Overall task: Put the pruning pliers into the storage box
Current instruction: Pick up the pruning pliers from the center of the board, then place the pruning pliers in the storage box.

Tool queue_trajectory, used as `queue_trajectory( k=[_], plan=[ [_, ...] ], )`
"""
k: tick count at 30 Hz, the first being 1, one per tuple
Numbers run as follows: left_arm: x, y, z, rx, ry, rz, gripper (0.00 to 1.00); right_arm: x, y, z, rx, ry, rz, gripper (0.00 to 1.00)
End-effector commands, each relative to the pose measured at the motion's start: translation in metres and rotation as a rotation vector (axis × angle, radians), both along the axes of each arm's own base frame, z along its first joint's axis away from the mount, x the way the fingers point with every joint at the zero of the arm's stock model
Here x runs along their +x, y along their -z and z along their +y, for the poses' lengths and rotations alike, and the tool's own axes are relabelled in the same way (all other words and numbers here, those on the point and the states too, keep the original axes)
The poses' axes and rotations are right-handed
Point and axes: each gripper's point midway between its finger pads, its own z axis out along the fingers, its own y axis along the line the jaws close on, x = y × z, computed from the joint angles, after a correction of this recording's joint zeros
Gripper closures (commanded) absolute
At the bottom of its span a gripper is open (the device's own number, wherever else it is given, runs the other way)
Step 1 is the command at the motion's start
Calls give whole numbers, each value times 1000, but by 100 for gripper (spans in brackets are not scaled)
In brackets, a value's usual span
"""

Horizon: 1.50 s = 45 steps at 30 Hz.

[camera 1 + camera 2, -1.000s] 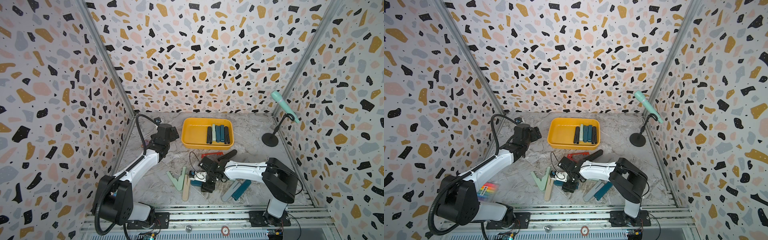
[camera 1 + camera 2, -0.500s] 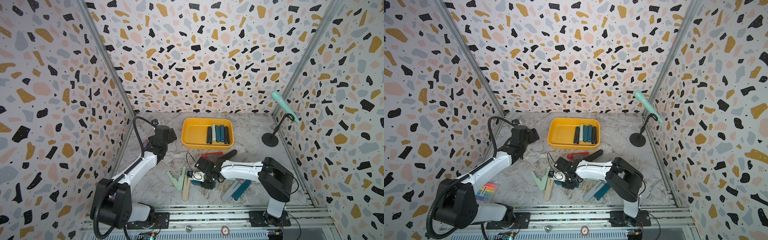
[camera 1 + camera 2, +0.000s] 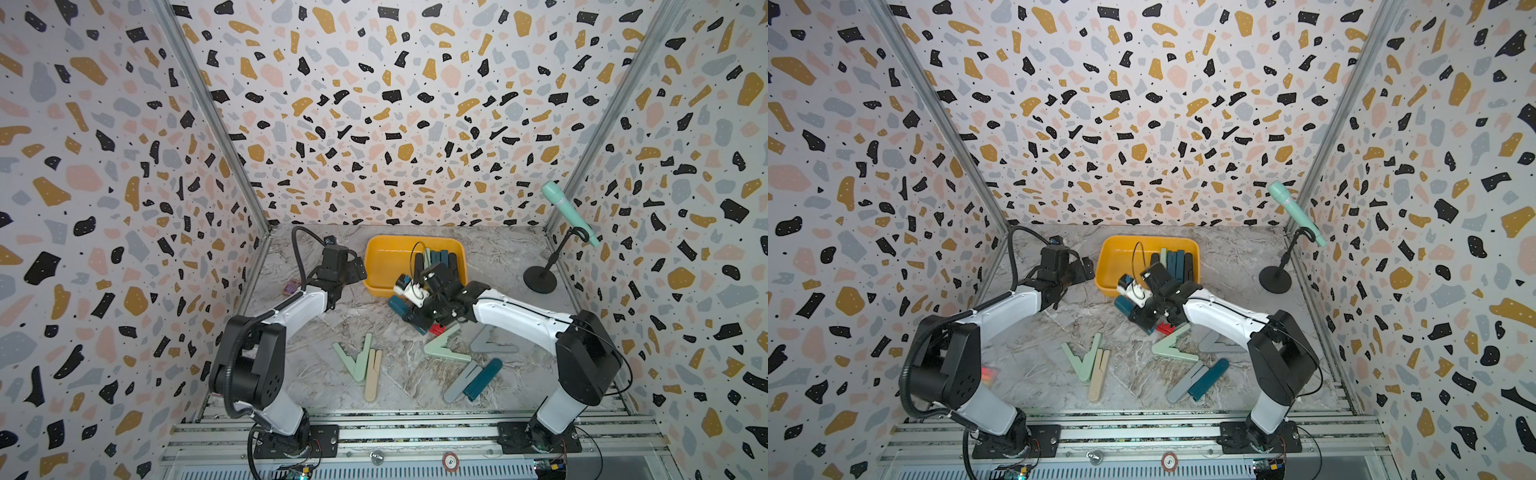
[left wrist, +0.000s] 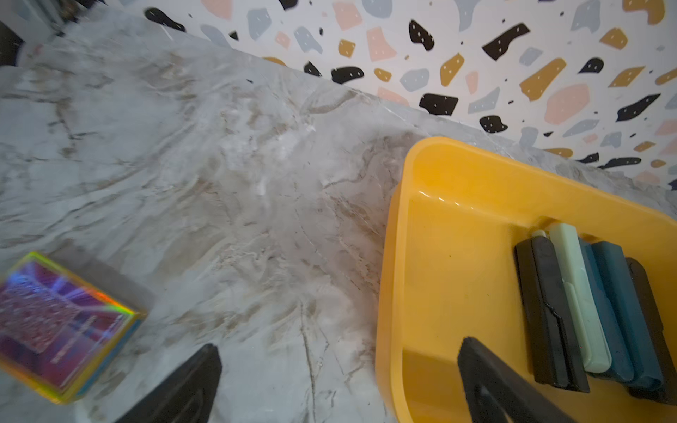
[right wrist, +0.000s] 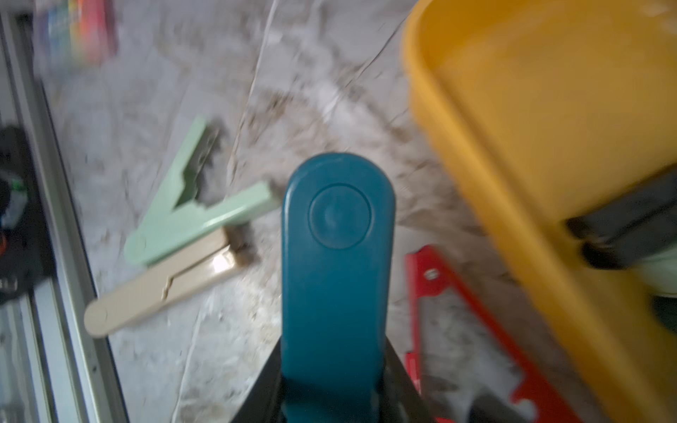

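Note:
My right gripper [image 3: 417, 318] [image 5: 335, 366] is shut on a dark teal pruning pliers [image 3: 400, 308] [image 5: 337, 263], held closed, above the table just in front of the yellow storage box [image 3: 382, 257] [image 5: 531, 110]. Several closed pliers [image 3: 440, 259] [image 4: 586, 311] lie side by side in the box. More pliers lie on the table: a red one [image 3: 436, 329] under the right gripper, a mint one [image 3: 353, 359], a beige one [image 3: 372, 374], a second mint one [image 3: 444, 347], grey ones [image 3: 490, 343] and a teal one [image 3: 482, 378]. My left gripper [image 3: 357, 270] [image 4: 337, 366] stands open and empty at the box's left end.
A mint microphone [image 3: 569, 212] on a black stand [image 3: 539, 279] is at the back right. A small purple card box [image 3: 292, 286] [image 4: 62, 326] lies by the left wall. A pack of markers [image 3: 988, 372] sits behind the left arm's base. A metal rail [image 3: 415, 432] runs along the front.
My right gripper has closed on the dark teal pliers at the front middle and carried it up and back toward the yellow box. The left arm has moved down and a little sideways.

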Motion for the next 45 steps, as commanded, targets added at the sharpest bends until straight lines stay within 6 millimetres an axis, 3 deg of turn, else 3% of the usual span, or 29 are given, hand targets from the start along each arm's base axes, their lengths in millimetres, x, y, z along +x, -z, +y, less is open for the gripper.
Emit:
queue_trajectory(
  k=[1, 5, 8, 17, 27, 34, 39, 45],
  plan=[
    [18, -9, -23, -81, 86, -46, 1, 48, -57, 10, 209, 180, -6, 88],
    [27, 13, -46, -131, 152, 8, 7, 105, -53, 5, 229, 355, 13, 89],
    [29, 26, -58, -140, 182, 43, 11, 138, -45, 1, 249, 442, 37, 90],
    [21, 36, -114, -275, 319, 82, 33, 192, -11, 1, 339, 587, 154, 89],
    [0, 24, -138, -365, 333, 71, 36, 214, 19, -7, 260, 663, 190, 87],
    [-19, 16, -152, -458, 332, 45, 32, 214, 48, -35, 72, 736, 152, 85],
    [-21, 14, -142, -444, 288, 38, 23, 215, 68, -42, -2, 750, 158, 78],
    [-14, 7, -129, -419, 273, 25, 19, 217, 86, -38, -71, 729, 175, 57]
  ],
)
